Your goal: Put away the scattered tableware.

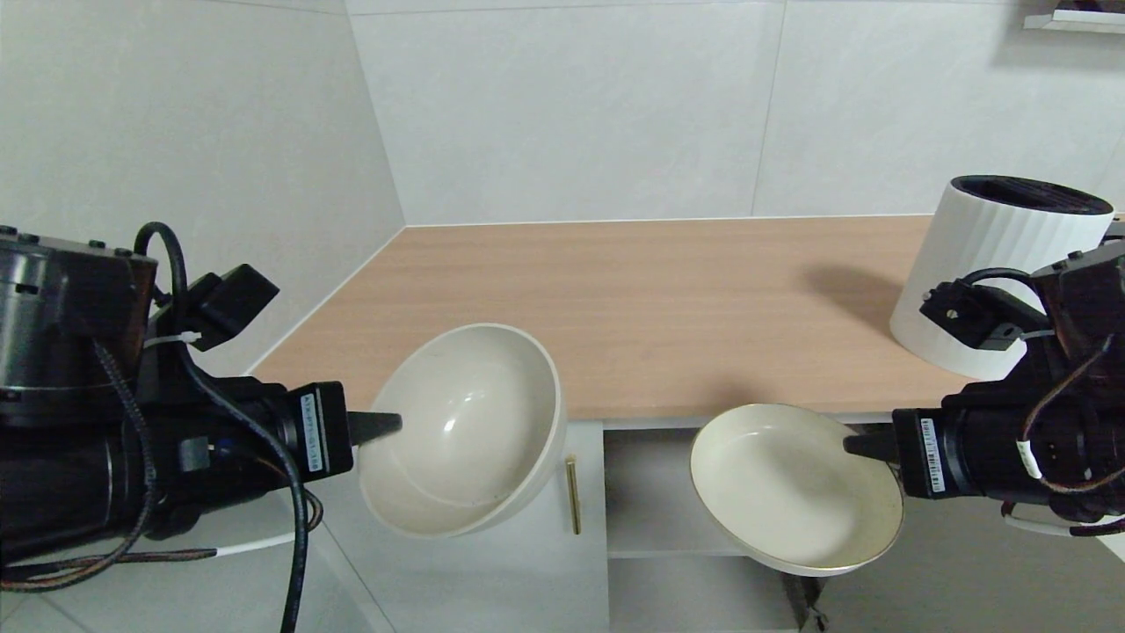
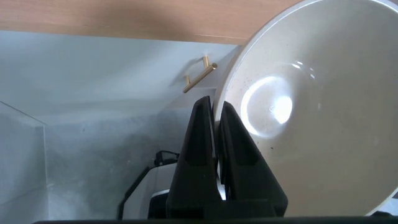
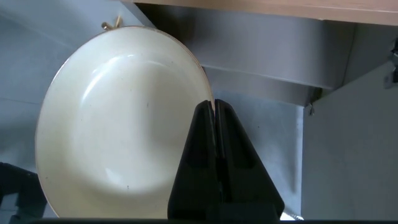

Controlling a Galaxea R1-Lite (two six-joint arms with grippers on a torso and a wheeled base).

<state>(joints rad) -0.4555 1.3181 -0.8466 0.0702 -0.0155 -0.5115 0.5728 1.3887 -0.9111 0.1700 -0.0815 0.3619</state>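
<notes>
A deep cream bowl (image 1: 466, 431) hangs in the air in front of the counter's edge, tilted toward me, with my left gripper (image 1: 387, 425) shut on its rim. The left wrist view shows the bowl (image 2: 317, 118) with its rim pinched by that gripper (image 2: 216, 115). To the right, a shallow cream plate with a thin gold rim (image 1: 791, 488) is held out below the counter edge, my right gripper (image 1: 857, 444) shut on its edge. Seen from the right wrist, the plate (image 3: 118, 124) is clamped at its rim by the gripper (image 3: 213, 115).
A wooden countertop (image 1: 650, 299) runs along the tiled wall. A white ribbed cylinder with a dark opening (image 1: 993, 264) stands at its right end. Below the counter are a cabinet door with a brass handle (image 1: 573, 495) and an open shelf compartment (image 1: 650, 492).
</notes>
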